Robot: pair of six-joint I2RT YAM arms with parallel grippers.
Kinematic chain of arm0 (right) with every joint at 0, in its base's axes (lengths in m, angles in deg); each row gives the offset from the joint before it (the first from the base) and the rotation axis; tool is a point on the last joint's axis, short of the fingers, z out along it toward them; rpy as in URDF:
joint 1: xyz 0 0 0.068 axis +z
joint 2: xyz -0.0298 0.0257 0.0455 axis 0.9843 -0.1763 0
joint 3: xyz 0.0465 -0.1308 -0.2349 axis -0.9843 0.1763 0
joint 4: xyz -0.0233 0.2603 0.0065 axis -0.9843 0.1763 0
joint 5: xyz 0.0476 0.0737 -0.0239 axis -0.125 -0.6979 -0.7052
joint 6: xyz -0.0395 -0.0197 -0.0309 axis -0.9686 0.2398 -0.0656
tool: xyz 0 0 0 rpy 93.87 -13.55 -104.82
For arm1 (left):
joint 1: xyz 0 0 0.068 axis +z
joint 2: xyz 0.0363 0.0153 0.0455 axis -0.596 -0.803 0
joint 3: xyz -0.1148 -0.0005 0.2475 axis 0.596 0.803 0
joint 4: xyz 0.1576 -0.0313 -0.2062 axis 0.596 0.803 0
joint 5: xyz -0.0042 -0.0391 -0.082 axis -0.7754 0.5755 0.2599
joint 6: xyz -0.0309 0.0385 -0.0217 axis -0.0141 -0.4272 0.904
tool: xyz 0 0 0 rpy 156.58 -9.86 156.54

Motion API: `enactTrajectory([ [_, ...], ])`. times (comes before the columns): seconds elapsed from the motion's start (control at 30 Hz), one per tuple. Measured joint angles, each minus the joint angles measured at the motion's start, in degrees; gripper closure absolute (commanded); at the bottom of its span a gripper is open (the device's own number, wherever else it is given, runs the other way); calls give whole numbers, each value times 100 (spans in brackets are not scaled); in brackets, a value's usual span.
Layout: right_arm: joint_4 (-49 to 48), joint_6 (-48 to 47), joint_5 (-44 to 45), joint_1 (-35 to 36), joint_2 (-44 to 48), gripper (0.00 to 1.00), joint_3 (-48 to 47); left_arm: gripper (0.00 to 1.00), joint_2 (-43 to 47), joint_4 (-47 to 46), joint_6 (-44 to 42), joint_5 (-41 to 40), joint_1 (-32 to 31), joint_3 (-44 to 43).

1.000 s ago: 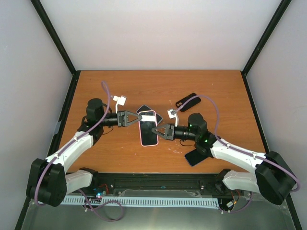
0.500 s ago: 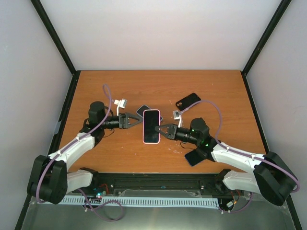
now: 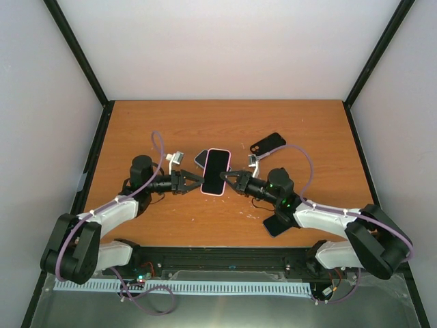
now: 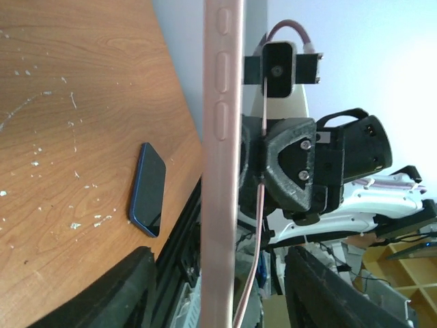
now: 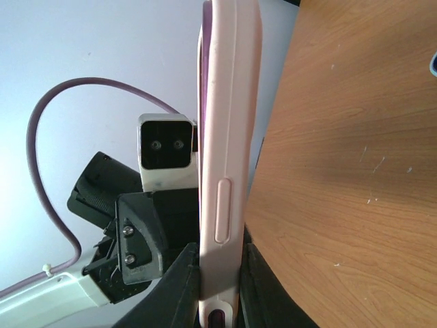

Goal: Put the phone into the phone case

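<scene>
While my right claw [image 3: 229, 182] pinches the phone [image 3: 216, 171] by one long edge, its jaws closed down to the thickness of the pink case [image 5: 225, 157] wrapped around it, my left claw [image 3: 198, 184] merely straddles the opposite edge. The left fingers [image 4: 126, 294] stand wide apart, one on each side of the case, with clear gaps and no touch that I can see. From above, the phone shows a dark screen ringed in pink and sits between my two claws over the middle of the table [image 3: 171, 123]. Just behind it lies a dark slab [image 3: 201, 158], phone or case I cannot tell. A black case [image 3: 268, 143] lies farther back on the right. A blue phone [image 4: 148, 190] lies flat beside my right arm.
</scene>
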Motion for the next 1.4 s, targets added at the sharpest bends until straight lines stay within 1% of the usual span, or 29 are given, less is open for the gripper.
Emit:
enactTrajectory([
  [0.1, -160, 138, 31, 0, -140, 87, 61, 73, -4, 94, -107, -42, -7, -15],
  [0.2, -254, 208, 35, 0, -188, 88, 133, 85, -52, 382, -286, -138, -11, -92],
  [0.27, -260, 229, 33, 0, -219, 87, 140, 88, -105, 540, -393, -181, -13, -142],
  [0.37, -216, 236, 37, -2, -223, 88, 149, 87, -142, 754, -527, -219, -15, -210],
  [0.4, -212, 236, 50, -2, -223, 88, 155, 83, -151, 822, -579, -232, -17, -240],
  [0.43, -197, 232, 50, -2, -223, 88, 160, 76, -151, 907, -629, -245, -17, -273],
  [0.5, -116, 192, 48, -4, -212, 88, 162, 59, -149, 1067, -752, -313, -22, -332],
  [0.53, -7, 151, 48, -4, -184, 87, 164, 48, -144, 1198, -828, -378, -22, -380],
  [0.57, 149, 85, 50, -4, -140, 87, 166, 38, -129, 1353, -901, -474, -22, -442],
  [0.6, 297, 26, 52, -4, -92, 87, 173, 30, -105, 1491, -1008, -531, -22, -494],
  [0.67, 667, -122, 85, -4, 44, 85, 186, 10, -31, 1845, -1167, -710, -22, -660],
  [0.7, 859, -205, 98, -4, 118, 85, 192, 2, -4, 1954, -1270, -761, -24, -721],
  [0.87, 1714, -741, 39, 0, 201, 86, 129, 0, 229, 2623, -1690, -1252, -24, -1117],
  [1.03, 2267, -1207, -103, 37, -118, 87, -61, 1, 627, 3342, -2131, -2127, -24, -1462],
  [1.2, 2583, -1602, -212, 208, -986, 87, -719, 0, 1318, 3954, -2516, -3139, -24, -1624],
  [1.4, 2684, -1902, -415, 501, -2133, 87, -1834, 0, 2083, 4472, -2835, -4059, -24, -1624],
])
